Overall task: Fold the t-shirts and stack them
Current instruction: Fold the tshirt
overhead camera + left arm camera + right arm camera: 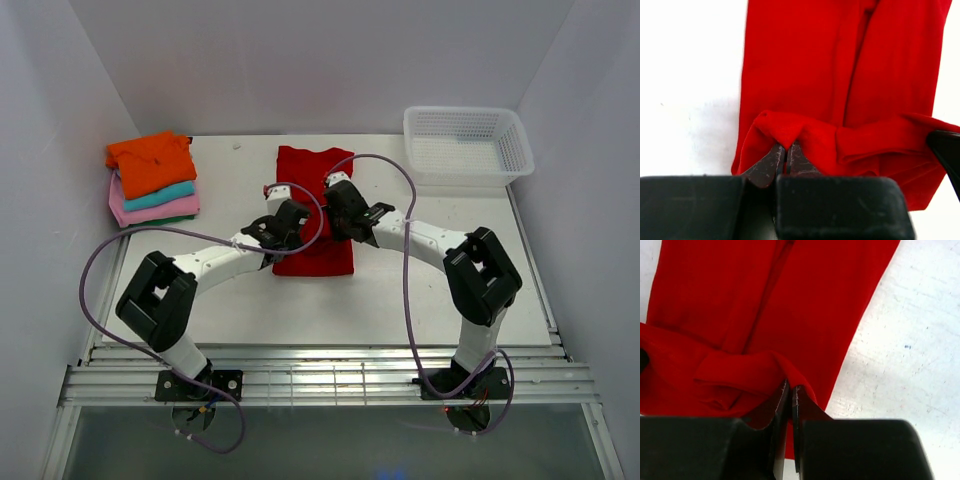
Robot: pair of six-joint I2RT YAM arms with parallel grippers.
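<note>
**Asker:** Where do you have it?

**Me:** The red t-shirt lies in the middle of the table, a long narrow strip running away from me with its sides folded in. My left gripper is pinched tight on its near left corner. My right gripper is pinched tight on its near right corner. In both wrist views the cloth bunches over my closed tips, raised off the surface.

**Asker:** And the others?

**Me:** The stack sits at the far left, well apart from me. It has orange on top, then teal, then pink, with a sliver of dark green underneath. The white basket stands at the far right and has no part in this.

**Asker:** So what worries you?

**Me:** I judge the next move is to carry this near edge up toward the collar. Each pinch has only a small bite of cloth, and I cannot tell whether it catches every layer. If I hold just the top layer, the tucked sides could fall open as I lift. If one hand runs ahead of the other, the fold lands crooked. If I pull low instead of lifting, the whole shirt could slide along the table rather than bend over itself. My two wrists are also near each other, so drifting inward could knock them together or ruck up the middle.
</note>
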